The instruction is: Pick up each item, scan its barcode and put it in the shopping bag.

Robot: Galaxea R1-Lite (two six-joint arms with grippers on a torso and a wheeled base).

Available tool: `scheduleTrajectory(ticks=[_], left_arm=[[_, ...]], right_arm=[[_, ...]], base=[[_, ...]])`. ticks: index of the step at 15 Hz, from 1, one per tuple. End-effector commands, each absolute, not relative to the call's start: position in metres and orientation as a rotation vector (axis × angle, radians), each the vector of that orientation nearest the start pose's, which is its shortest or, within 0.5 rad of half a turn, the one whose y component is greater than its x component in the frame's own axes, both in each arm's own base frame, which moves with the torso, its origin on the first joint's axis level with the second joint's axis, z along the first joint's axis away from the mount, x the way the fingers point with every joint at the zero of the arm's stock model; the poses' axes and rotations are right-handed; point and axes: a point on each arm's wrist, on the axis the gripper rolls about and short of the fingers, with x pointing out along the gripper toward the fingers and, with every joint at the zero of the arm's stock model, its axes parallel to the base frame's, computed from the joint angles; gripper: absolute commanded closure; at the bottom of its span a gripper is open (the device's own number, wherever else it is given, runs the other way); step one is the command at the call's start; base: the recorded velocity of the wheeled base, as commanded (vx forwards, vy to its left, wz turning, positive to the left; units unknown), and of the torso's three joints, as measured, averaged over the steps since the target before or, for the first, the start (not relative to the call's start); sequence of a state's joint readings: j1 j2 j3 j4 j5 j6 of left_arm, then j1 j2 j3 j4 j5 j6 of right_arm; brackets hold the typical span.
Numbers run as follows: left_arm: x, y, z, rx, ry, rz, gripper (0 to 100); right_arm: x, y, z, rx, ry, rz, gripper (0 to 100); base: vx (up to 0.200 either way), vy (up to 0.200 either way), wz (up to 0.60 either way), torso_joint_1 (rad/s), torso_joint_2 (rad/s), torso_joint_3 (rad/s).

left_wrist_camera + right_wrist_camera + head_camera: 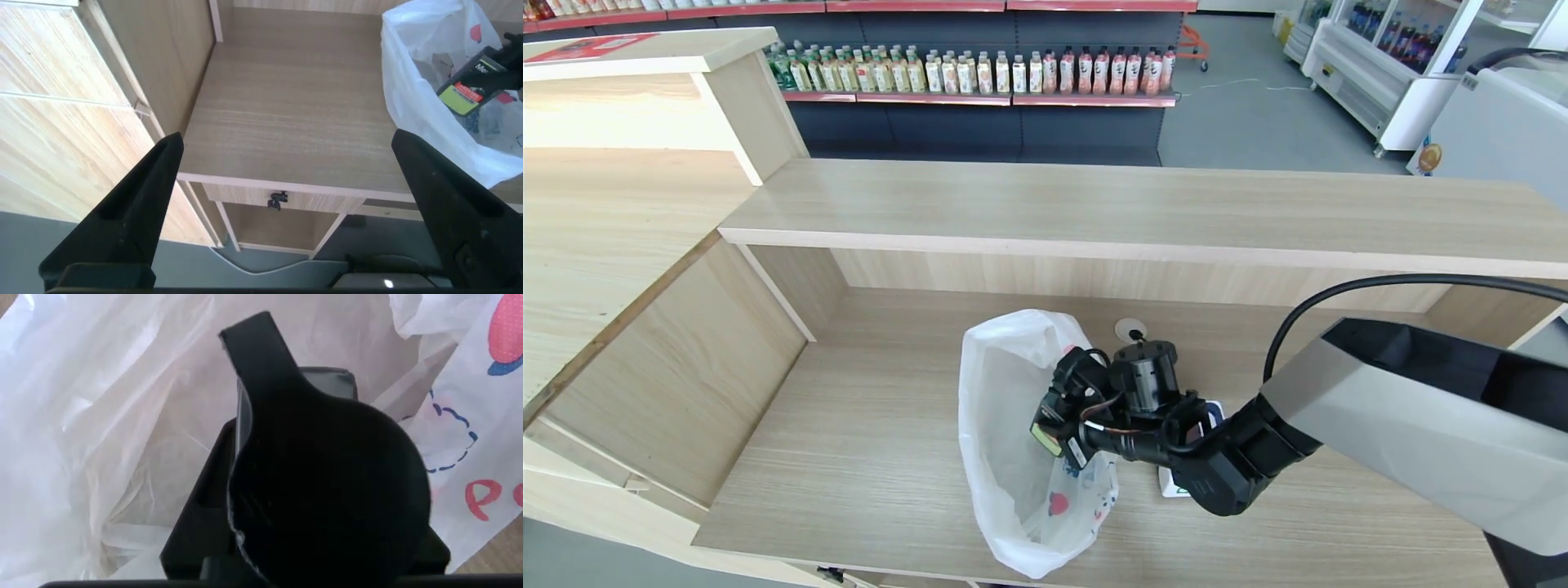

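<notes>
— Where's the shopping bag (996, 392)?
— Standing open on the lower counter (866, 457), with the right gripper (1054, 433) dipped inside it.
— Holding anything?
— A dark rounded object (327, 498) sits right at its wrist camera. I can't tell whether the fingers clamp it.
— And the left gripper (286, 204)?
— Spread wide and empty, short of the counter's front edge, away from the bag

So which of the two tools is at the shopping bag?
The right tool, in the shopping bag gripping a dark item; the left tool hangs open and empty short of the counter.
</notes>
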State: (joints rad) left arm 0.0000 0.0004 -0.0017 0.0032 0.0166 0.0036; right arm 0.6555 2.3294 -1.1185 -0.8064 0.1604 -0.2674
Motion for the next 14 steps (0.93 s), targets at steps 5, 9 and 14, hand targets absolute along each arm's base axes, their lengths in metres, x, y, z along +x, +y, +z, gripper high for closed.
scheduleTrajectory(ticks=[5,9,14], left_arm=[[-0.023,0.000,0.076,0.003,0.002,0.017,0],[-0.023,0.000,0.076,0.003,0.002,0.017,0],[-0.023,0.000,0.076,0.005,0.002,0.017,0]], right_arm=[[0.339,0.268,0.054,-0.310,0.237,0.888,0],[0.317,0.235,0.136,0.088,0.243,0.810,0],[0.250,0.117,0.193,0.259,0.190,0.525,0]], base=[[0.000,0.000,0.00,0.000,0.00,0.000],[0.000,0.000,0.00,0.000,0.00,0.000],[0.000,0.000,0.00,0.000,0.00,0.000]])
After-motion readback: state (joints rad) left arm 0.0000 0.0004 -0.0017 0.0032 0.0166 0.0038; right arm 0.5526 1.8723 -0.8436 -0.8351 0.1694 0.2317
